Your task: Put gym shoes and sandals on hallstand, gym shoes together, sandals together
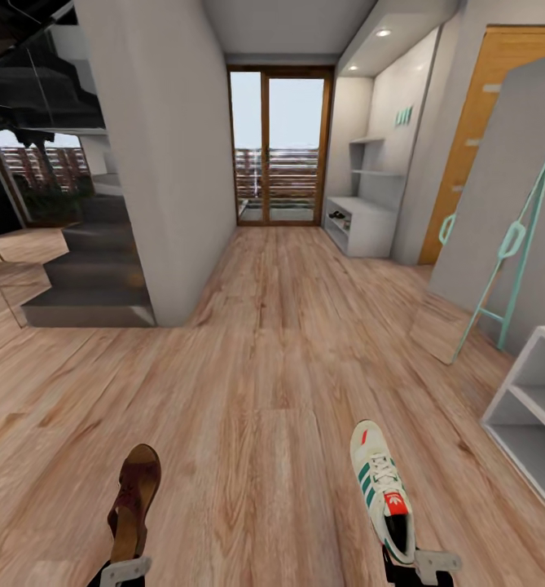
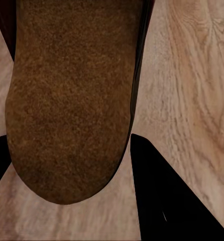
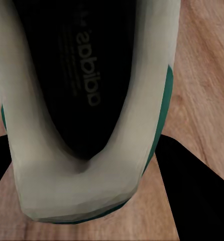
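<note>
1. Riding heel-first in the right pincer [image 1: 410,567], closed on it: gym shoe [image 1: 384,487], at 5 o'clock; light, stiff heel the best hold.
2. Clamped in the left pincer [image 1: 124,571]: sandal [image 1: 135,499], at 7 o'clock; thin, floppy.
3. Waiting at 1 o'clock, far: hallstand [image 1: 362,220].

Brown sandal [image 1: 134,501], white green-striped gym shoe [image 1: 382,487], wood-grain floor [image 1: 256,383]
</note>
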